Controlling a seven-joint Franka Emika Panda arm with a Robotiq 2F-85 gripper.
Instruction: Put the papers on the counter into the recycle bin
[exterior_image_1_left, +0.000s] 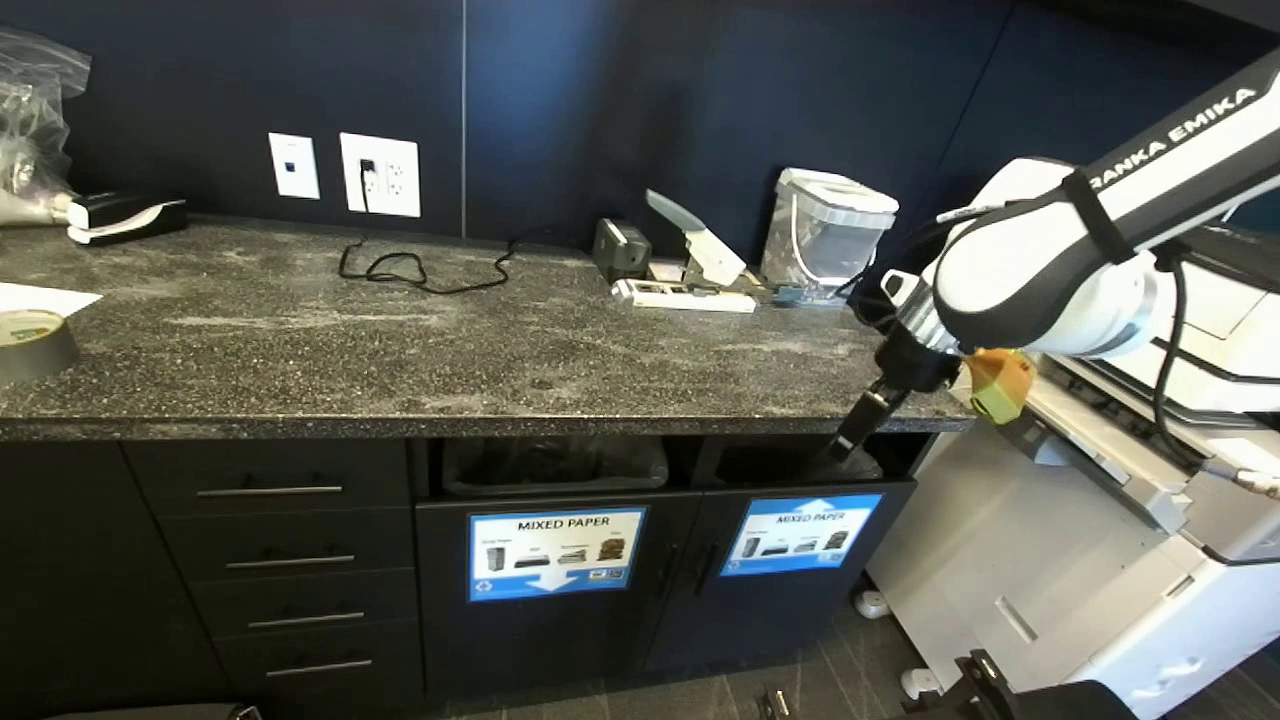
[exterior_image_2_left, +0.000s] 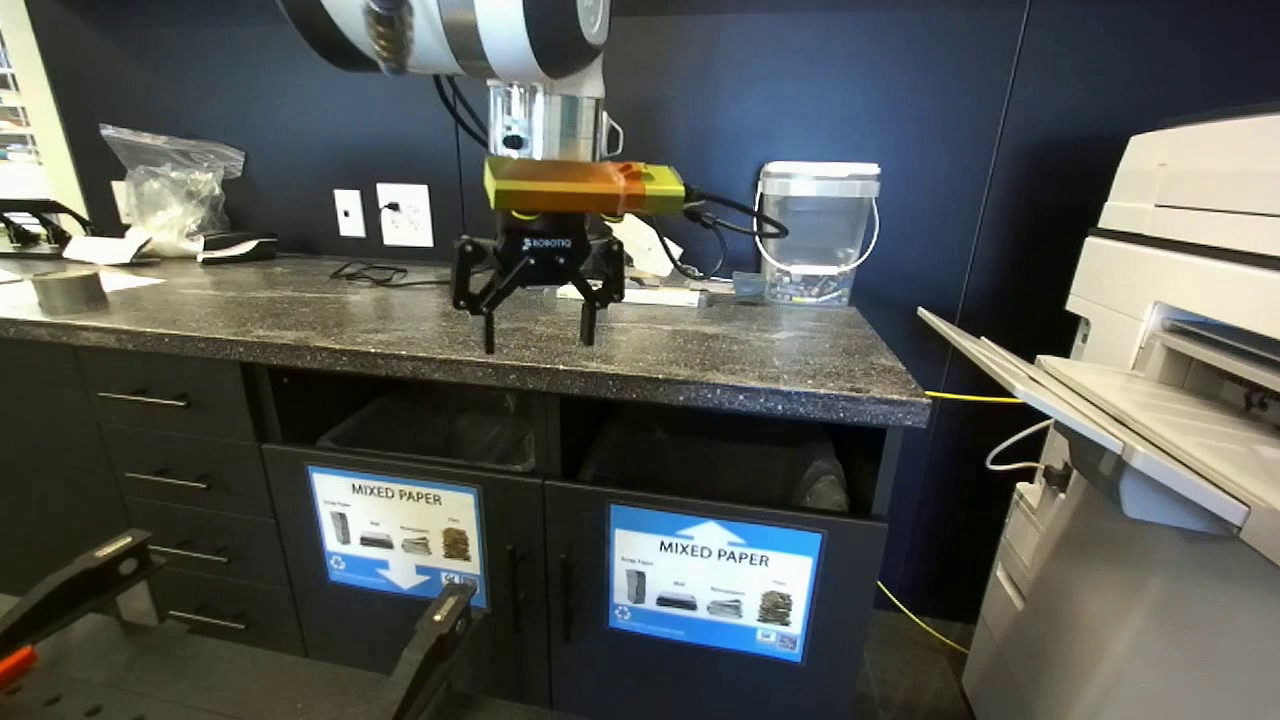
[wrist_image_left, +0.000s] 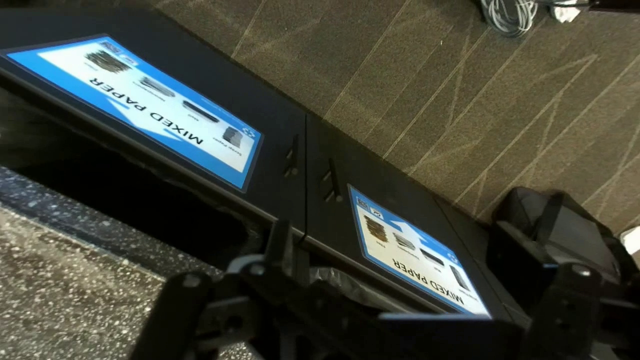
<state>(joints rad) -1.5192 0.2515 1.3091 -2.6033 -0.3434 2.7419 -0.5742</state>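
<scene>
Dark grey speckled stone makes up the counter (exterior_image_1_left: 480, 370), seen in all three views. The papers are out of view or hidden. The recycle bin (exterior_image_2_left: 700, 465) is the dark slot under the counter whose sign (exterior_image_2_left: 716, 580) carries a broad blue band at its top; the wrist view, turned upside down, has the bin (wrist_image_left: 135, 195) on its left. My gripper (exterior_image_2_left: 538, 335) is open with nothing between its fingers, pointing down. In an exterior view the gripper (exterior_image_1_left: 845, 440) overlaps the bin's slot, by the counter's front edge.
A similar slot (exterior_image_1_left: 550, 465) with a paler sign adjoins the bin. On the counter stand a clear bucket (exterior_image_1_left: 825, 235), a white hole-punch-like tool (exterior_image_1_left: 690, 270), a roll of grey tape and a flat white sheet (exterior_image_1_left: 45, 297). A white printer (exterior_image_2_left: 1130, 420) flanks the counter.
</scene>
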